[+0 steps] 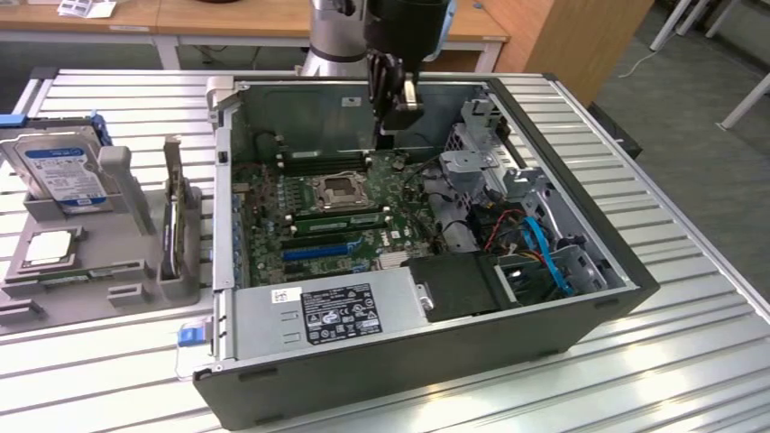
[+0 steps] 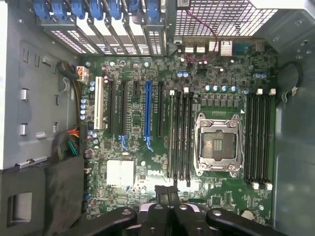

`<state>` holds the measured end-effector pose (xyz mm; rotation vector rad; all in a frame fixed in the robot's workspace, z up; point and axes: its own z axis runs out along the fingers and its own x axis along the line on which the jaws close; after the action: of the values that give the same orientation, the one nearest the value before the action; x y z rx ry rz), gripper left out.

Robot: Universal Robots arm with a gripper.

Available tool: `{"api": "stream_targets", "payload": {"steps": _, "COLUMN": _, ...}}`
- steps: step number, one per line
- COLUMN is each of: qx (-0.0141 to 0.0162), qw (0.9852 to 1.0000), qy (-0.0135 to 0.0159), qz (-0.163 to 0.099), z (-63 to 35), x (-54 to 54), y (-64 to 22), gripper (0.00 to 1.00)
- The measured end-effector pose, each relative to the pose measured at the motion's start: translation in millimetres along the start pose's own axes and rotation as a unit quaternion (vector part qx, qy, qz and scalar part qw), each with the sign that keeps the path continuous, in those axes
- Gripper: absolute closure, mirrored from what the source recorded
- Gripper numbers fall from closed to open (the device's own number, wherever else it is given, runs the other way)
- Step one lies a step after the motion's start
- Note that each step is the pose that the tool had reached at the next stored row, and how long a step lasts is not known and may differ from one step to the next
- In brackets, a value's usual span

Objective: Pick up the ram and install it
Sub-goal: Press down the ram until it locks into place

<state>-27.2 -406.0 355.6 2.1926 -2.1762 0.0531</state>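
the gripper (image 1: 398, 115) hangs over the open computer case (image 1: 398, 379), above the rear part of the motherboard (image 1: 316, 216) near the cpu socket (image 1: 339, 188). its fingers (image 2: 166, 192) are pressed together, and nothing can be made out between them. in the exterior view a ram (image 1: 343, 219) stick lies on the motherboard just in front of the socket, its long axis running across the board from the exterior view's left to its right, parallel to the slots beside it. whether it is seated in a slot cannot be told. the case stands on the slatted counter (image 1: 673, 361), with a grey fixture (image 1: 85, 271) holding a hard drive (image 1: 63, 171) at the exterior view's left
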Motion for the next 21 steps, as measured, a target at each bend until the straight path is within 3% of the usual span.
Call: {"api": "stream_targets", "payload": {"steps": 21, "qx": 0.0000, "qw": 1.0000, "qy": -0.0001, "qz": 0.000, "z": -13.6, "x": 0.8, "y": 0.2, "gripper": 0.89}}
